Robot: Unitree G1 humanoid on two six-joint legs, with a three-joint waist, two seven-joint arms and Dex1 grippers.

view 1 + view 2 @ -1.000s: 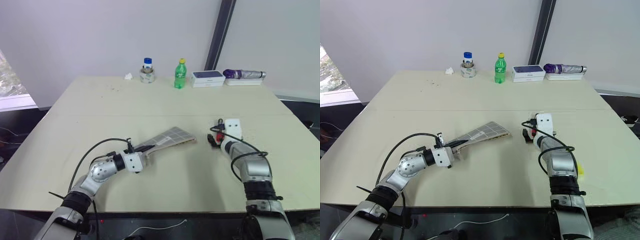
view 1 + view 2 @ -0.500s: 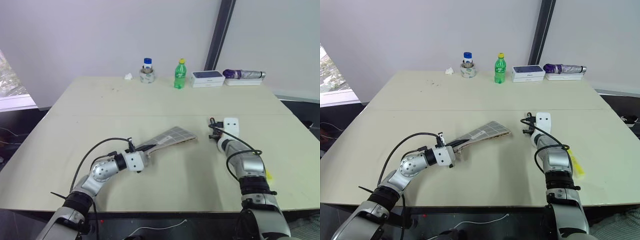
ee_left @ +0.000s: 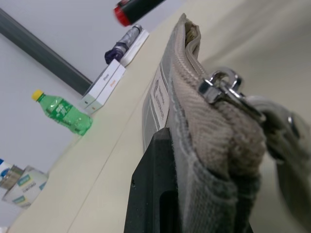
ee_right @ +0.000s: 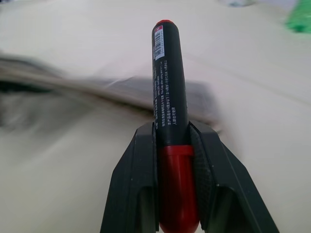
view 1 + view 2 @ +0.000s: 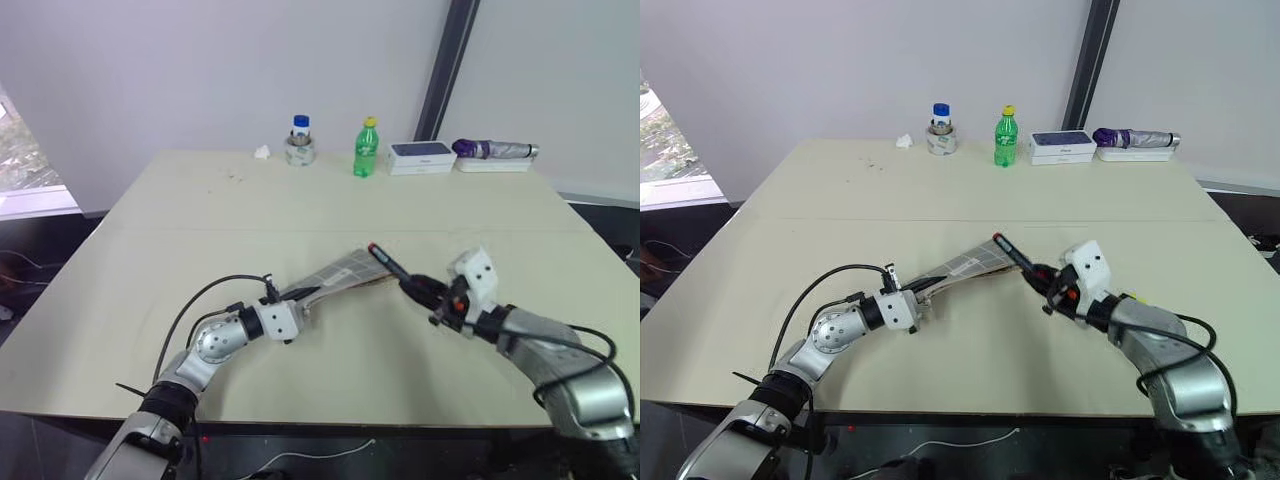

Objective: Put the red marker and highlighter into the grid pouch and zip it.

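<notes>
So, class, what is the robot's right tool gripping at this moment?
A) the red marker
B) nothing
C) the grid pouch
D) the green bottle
A: the right tool is shut on the red marker, whose black end points towards the grid pouch.

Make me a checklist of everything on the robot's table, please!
Surface: beige table, bare in the middle.
Job's things: red marker in right tool, aimed at grid pouch; pouch held by one end, lifted.
Clutter: jar, green bottle, white boxes, purple umbrella along the far edge.
Grippers: left tool shut on pouch; right tool shut on marker.
Cables: black cable on left arm.
Surroundings: white wall.
</notes>
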